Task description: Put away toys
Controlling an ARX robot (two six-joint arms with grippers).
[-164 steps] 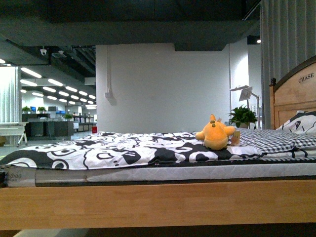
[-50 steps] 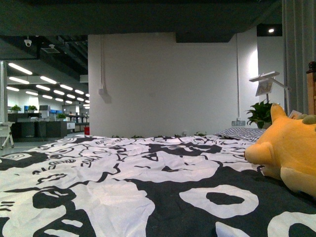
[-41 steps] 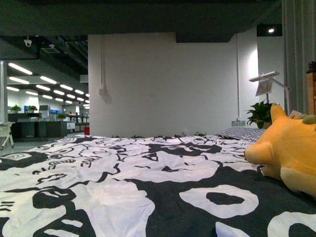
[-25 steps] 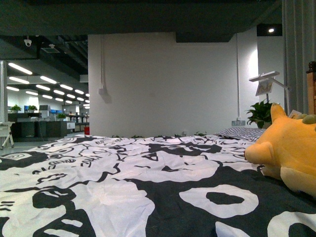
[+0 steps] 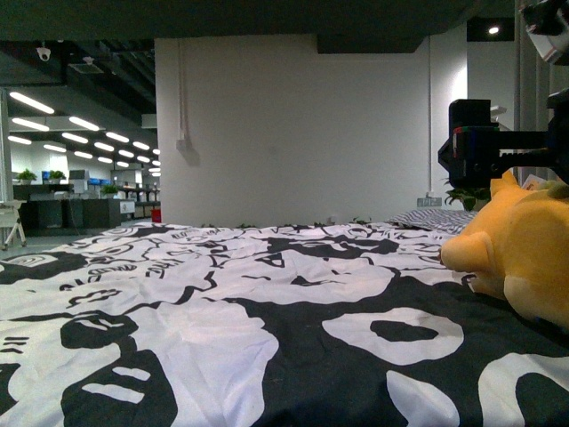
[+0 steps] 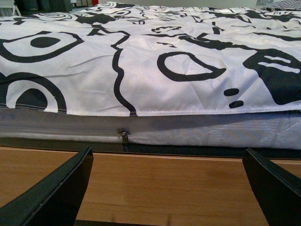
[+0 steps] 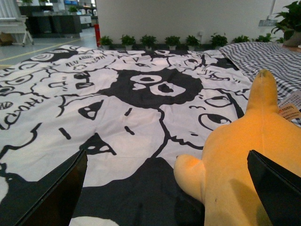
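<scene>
The yellow-orange plush toy (image 5: 524,267) lies on the black-and-white bedspread (image 5: 222,311) at the right edge of the front view. In the right wrist view the toy (image 7: 244,169) fills the lower right, one paler paw pointing toward the middle. My right gripper (image 7: 165,188) is open, its jaws wide apart, hovering just short of the toy and touching nothing. The right arm (image 5: 476,142) shows above the toy in the front view. My left gripper (image 6: 167,188) is open and empty, low in front of the bed's wooden side rail (image 6: 164,183).
The mattress edge (image 6: 188,132) sits above the rail under the bedspread's hem. A checked sheet (image 7: 268,59) and a paper tag (image 7: 289,107) lie beyond the toy. A potted plant (image 7: 289,21) and a white wall (image 5: 293,124) stand behind the bed.
The view has closed in on the bed since the earliest frame. In the last half second my right arm came into view above the plush toy. The toy has not moved.
</scene>
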